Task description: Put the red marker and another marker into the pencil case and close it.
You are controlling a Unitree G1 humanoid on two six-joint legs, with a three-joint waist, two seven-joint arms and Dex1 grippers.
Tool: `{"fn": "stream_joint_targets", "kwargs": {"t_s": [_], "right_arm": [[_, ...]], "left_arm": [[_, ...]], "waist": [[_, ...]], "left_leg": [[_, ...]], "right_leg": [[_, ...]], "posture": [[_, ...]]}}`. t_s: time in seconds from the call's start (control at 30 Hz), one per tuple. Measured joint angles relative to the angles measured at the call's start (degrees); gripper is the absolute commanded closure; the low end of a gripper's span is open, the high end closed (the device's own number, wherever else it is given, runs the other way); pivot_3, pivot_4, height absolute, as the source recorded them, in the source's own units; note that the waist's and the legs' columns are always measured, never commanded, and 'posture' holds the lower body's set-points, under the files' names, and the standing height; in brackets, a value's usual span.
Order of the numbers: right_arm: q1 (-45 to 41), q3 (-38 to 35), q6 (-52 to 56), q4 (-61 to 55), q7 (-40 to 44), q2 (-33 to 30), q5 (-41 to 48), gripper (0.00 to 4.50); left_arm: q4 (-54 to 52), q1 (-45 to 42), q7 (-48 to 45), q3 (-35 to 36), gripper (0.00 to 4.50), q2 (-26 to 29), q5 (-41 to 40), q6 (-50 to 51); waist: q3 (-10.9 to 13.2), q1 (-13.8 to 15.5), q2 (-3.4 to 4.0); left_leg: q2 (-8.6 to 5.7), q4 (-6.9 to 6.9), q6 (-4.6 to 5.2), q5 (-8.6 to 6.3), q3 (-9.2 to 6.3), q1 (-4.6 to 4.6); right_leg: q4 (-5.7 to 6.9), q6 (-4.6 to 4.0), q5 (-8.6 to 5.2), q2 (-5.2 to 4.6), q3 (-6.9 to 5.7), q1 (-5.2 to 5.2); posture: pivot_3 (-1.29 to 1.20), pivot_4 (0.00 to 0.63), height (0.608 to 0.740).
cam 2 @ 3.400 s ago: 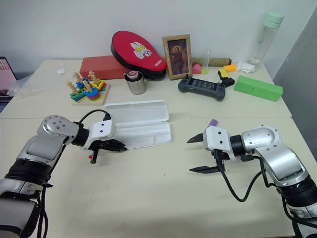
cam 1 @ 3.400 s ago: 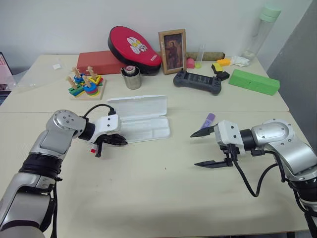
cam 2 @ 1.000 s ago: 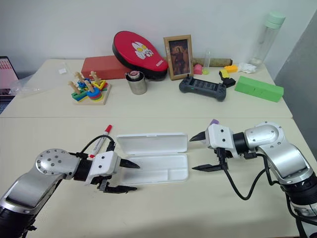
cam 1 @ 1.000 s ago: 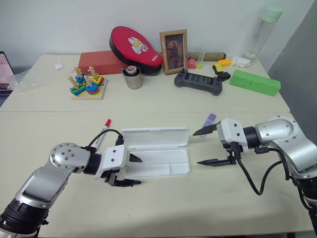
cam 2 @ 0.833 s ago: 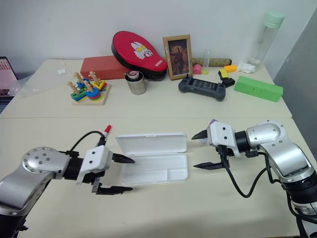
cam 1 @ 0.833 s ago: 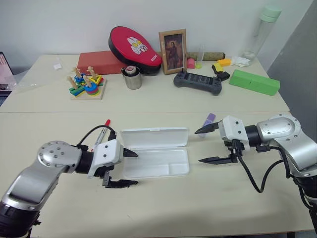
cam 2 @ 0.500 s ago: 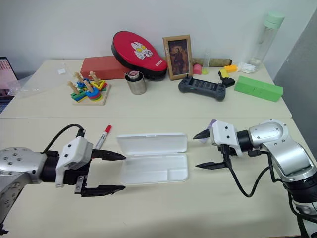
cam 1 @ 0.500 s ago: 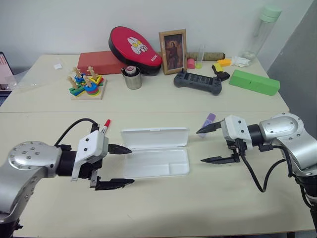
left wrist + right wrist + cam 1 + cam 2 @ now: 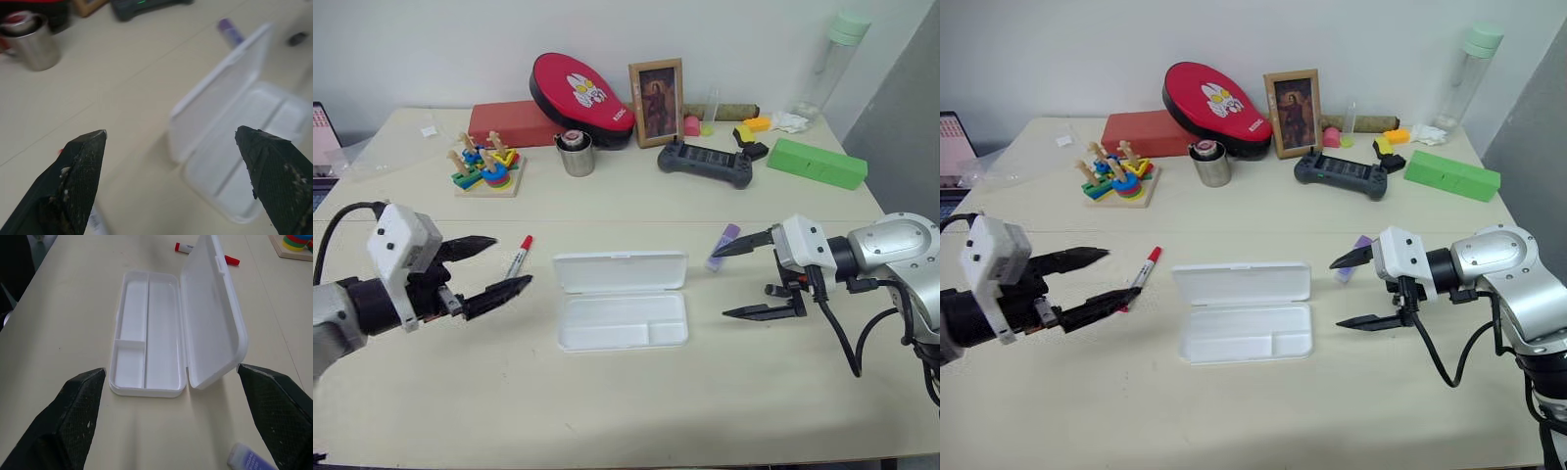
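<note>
Markers lie outside the open, empty pencil case (image 9: 622,302), the red marker (image 9: 519,256) beside the wide-open, empty left gripper (image 9: 495,264) and the purple marker (image 9: 723,243) by the equally spread, empty right gripper (image 9: 750,276), apparently ready for pickup.

At the centre of the frame we see the pencil case (image 9: 1246,315) lying open on the table (image 9: 1253,411), lid folded back, tray holding nothing. Left of it lies the red marker (image 9: 1143,267), its red cap toward the top of the frame. At far left our left gripper (image 9: 1089,277) hangs with its fingers spread wide, the lower tip just beside the marker. At right our right gripper (image 9: 1354,292) is spread too, the purple marker (image 9: 1356,248) just behind its upper finger.
</note>
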Motion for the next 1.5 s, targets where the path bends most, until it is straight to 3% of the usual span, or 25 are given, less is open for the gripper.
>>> {"fn": "stream_joint_targets", "kwargs": {"t_s": [0.17,0.43,0.57,1.0,1.5], "right_arm": [[0.13,-0.25,0.10,-1.76,1.12,-0.64,2.07,0.00],[-2.14,-2.47,2.58,-3.31,0.04,-0.74,5.83,0.00],[-2.40,-2.44,3.48,-3.82,-0.82,-0.51,6.24,0.00],[-3.64,-2.25,4.64,-3.88,-1.69,-0.38,6.19,0.00],[-3.51,-2.26,4.86,-3.90,-2.56,-0.43,6.19,0.00]], "left_arm": [[3.10,0.30,9.39,-7.58,0.05,-2.23,10.26,-3.10],[9.37,-4.71,15.51,-17.13,0.05,-6.89,17.84,-7.56],[15.66,-11.44,18.95,-21.44,0.05,-11.27,20.22,-7.71],[27.54,-18.16,22.04,-23.06,0.05,-19.64,20.09,-5.57],[27.99,-19.77,23.64,-22.70,2.88,-20.52,19.94,-1.82]], "waist": [[0.00,0.03,0.00],[0.00,0.10,0.00],[-0.01,0.18,-0.01],[-0.01,0.06,-0.01],[-0.05,-0.18,0.04]], "left_leg": [[0.00,-0.01,0.00,0.00,0.00,-0.01],[-0.01,-0.01,0.00,0.00,-0.01,0.00],[-0.03,0.03,0.00,0.00,-0.02,-0.02],[-0.03,0.03,0.00,0.01,-0.05,-0.01],[-0.03,0.06,0.02,0.03,-0.04,0.12]], "right_leg": [[0.00,0.00,0.00,0.00,-0.01,-0.01],[0.00,0.01,0.01,0.00,-0.02,0.00],[0.00,0.04,0.03,0.00,-0.02,0.02],[0.02,0.04,0.03,0.00,-0.04,0.03],[0.05,0.08,0.09,0.00,-0.02,0.13]], "posture": [[0.00,0.150,0.740],[0.00,0.150,0.740],[0.00,0.150,0.740],[0.00,0.150,0.740],[0.00,0.150,0.740]]}}
